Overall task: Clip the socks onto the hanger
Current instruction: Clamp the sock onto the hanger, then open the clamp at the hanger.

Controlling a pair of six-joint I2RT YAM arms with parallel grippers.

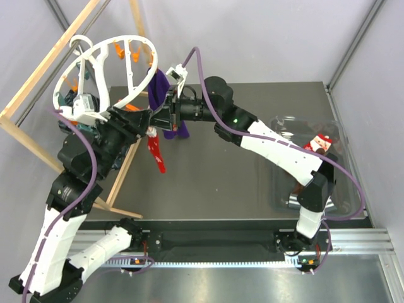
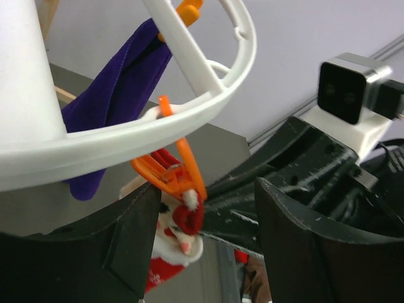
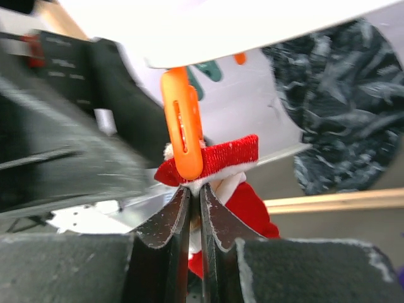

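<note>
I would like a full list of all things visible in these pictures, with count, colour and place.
table: one, dark grey.
hanger: one, white, upper left.
clips: several, orange, on the hanger rim.
bin: one, clear, right of table.
hanging Santa sock: one, red, at a clip.
other Santa sock: one, red, in the bin.
purple sock: one, purple, hanging from the hanger.
wooden frame: one, pale, left.
patterned cloth: one, dark teal, near the hanger.
left gripper: one, black, open, near the clip.
right gripper: one, black, shut on the hanging Santa sock.
</note>
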